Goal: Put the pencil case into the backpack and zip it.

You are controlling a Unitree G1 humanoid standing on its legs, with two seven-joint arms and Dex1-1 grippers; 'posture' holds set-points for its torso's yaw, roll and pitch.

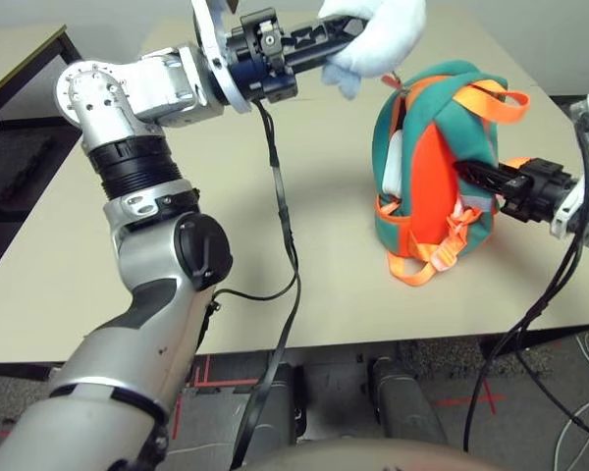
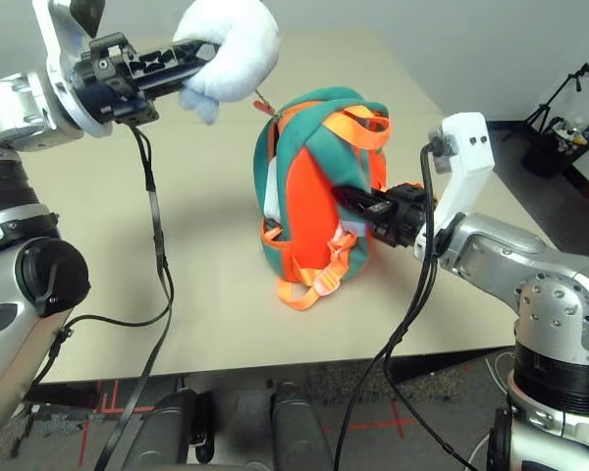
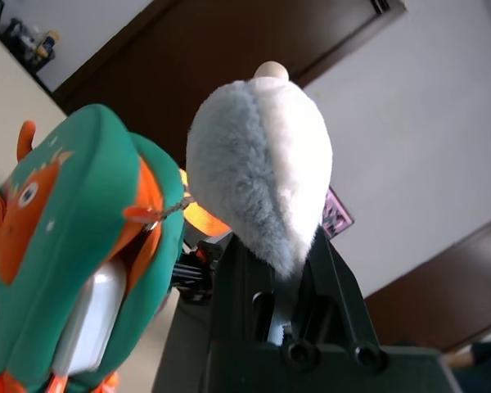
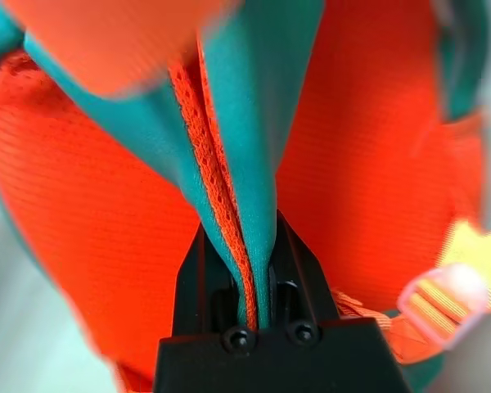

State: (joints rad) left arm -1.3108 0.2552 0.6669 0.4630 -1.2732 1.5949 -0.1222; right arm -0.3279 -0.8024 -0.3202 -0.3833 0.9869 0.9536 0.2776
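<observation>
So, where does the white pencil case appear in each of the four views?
Left eye view: pencil case, a white sliver in the backpack's open left side.
Right eye view: same sliver, at the backpack's left edge.
Left wrist view: white block inside the teal opening.
Right wrist view: not in it.
Shared landmark: the backpack's teal fabric.
</observation>
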